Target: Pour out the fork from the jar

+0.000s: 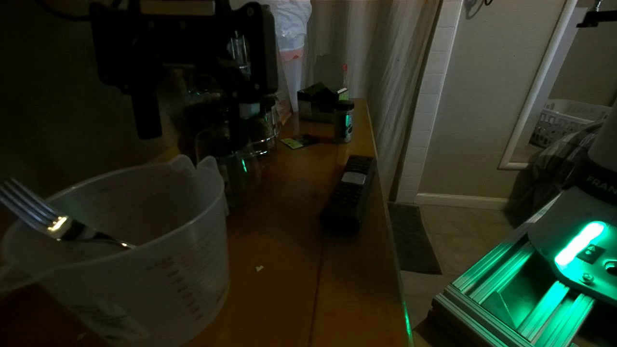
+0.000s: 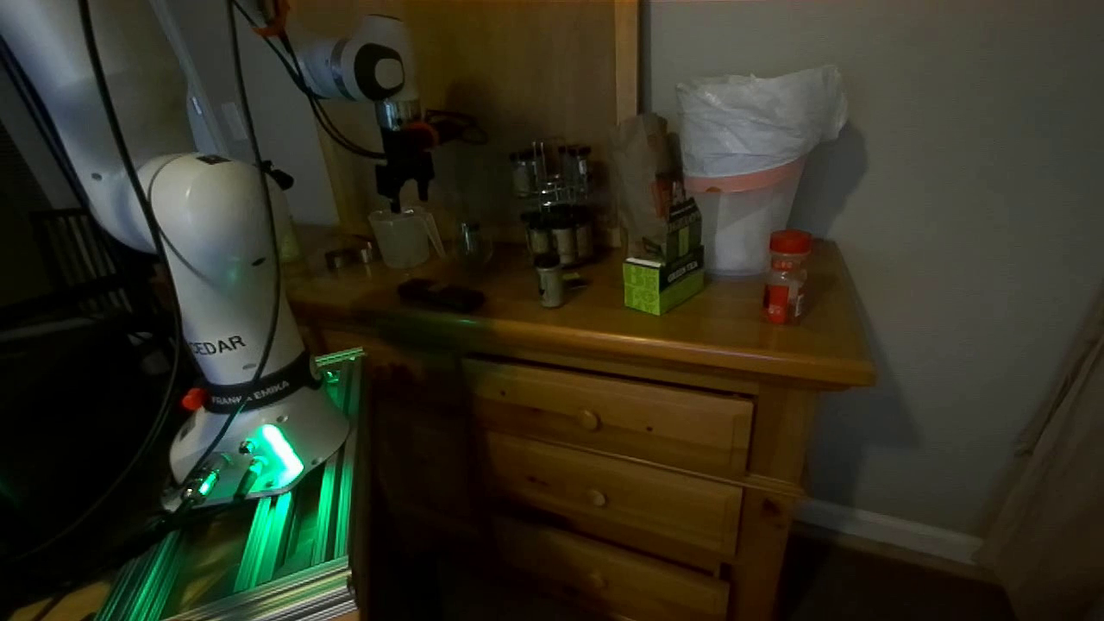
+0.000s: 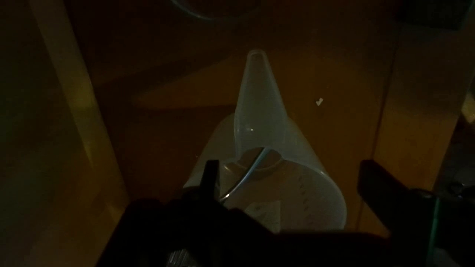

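In an exterior view I see the big whitish jar (image 1: pixel 159 284), standing upright on the wooden top (image 1: pixel 284 301). The silver fork (image 1: pixel 62 229) is tilted in it: the prongs poke out above the rim and the stem goes down inside. Higher up is the dark claw (image 1: pixel 194 140) — its two fingers are spread wide apart. A see-through glass (image 1: pixel 239 176) stands near the jar. Farther along are a black remote or phone (image 1: pixel 348 195) and a small bottle (image 1: pixel 343 125) with a dark lid.

In an exterior view the white robot arm (image 2: pixel 220 267) reaches across, and the claw hangs just over the jar. Off to the right are a rack of little bottles (image 2: pixel 552 198), a green tea box (image 2: pixel 655 287), a tub (image 2: pixel 742 228) with a white bag (image 2: pixel 750 125) over it, and a red-lidded bottle (image 2: pixel 787 280).

In the wrist view I look down past the claw. The jar is below — its handle points away from the claw. The fork's thin stem lies inside the jar, and its prongs show dimly at the bottom, partly hidden behind the claw. One finger shows in front of the rim, and I cannot tell if they touch. The other is out past the jar's right side.
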